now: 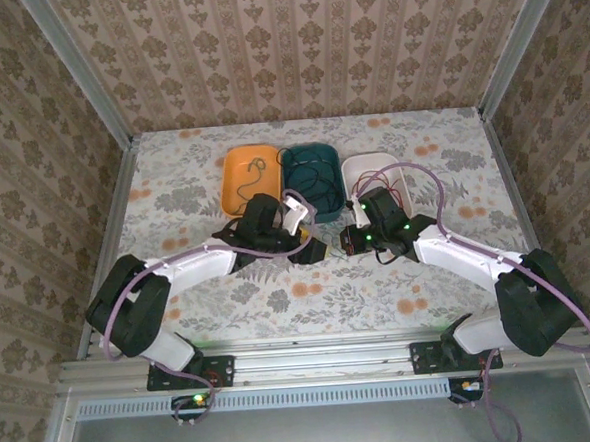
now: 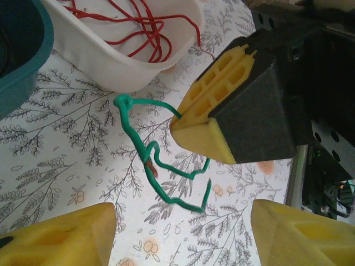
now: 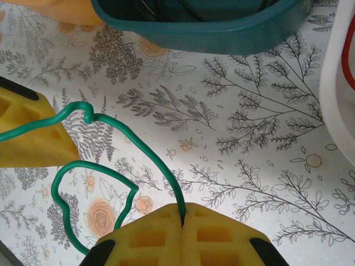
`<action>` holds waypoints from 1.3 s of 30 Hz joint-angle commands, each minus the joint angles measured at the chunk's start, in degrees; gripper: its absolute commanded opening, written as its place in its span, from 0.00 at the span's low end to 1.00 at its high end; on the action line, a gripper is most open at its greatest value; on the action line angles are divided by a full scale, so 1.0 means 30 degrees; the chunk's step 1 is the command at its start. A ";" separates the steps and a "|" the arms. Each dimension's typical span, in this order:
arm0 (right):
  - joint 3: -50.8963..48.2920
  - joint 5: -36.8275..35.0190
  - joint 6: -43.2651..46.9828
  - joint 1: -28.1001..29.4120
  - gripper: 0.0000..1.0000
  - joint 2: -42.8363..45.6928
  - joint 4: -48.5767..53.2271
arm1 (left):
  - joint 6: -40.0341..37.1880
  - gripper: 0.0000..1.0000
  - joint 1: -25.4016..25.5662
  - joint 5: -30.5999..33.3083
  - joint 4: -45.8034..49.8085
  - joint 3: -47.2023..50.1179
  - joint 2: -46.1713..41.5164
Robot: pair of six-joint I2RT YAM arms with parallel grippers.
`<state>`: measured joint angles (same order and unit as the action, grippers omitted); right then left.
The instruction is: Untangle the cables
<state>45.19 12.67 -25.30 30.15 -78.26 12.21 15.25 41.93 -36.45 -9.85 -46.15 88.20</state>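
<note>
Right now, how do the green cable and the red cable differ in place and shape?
The green cable is held above the table, pinched in the shut right gripper; the red cable lies mostly inside the white bin. The green cable is a single kinked strand; the red cable is piled in several overlapping loops. Both are thin wires.

My fingers are yellow. I see a green cable, red cables, orange bin, teal bin, white bin, flowery table.
</note>
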 commanded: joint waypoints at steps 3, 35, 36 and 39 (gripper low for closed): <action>-0.0210 0.0406 -0.0515 -0.0052 0.00 0.0724 -0.0742 | 0.0541 0.22 -0.0120 0.0032 -0.1283 -0.0464 0.1072; -0.1494 -0.0880 -0.3625 -0.2337 0.33 0.2784 -0.2444 | 0.0916 0.00 -0.2288 0.1443 -0.0264 0.0424 -0.2500; -0.1605 -0.0989 -0.3565 -0.2325 0.34 0.2742 -0.2191 | 0.0570 0.00 -0.2036 0.1577 0.0133 0.0291 -0.2307; -0.1754 -0.1755 -0.3208 -0.2259 0.36 0.2434 -0.0737 | -0.0818 0.00 -0.0870 0.2511 0.1732 -0.0412 -0.1393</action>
<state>40.21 9.34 -35.97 23.11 -70.76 5.41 18.31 36.62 -30.02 -11.22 -44.95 81.54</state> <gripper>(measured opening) 0.350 0.050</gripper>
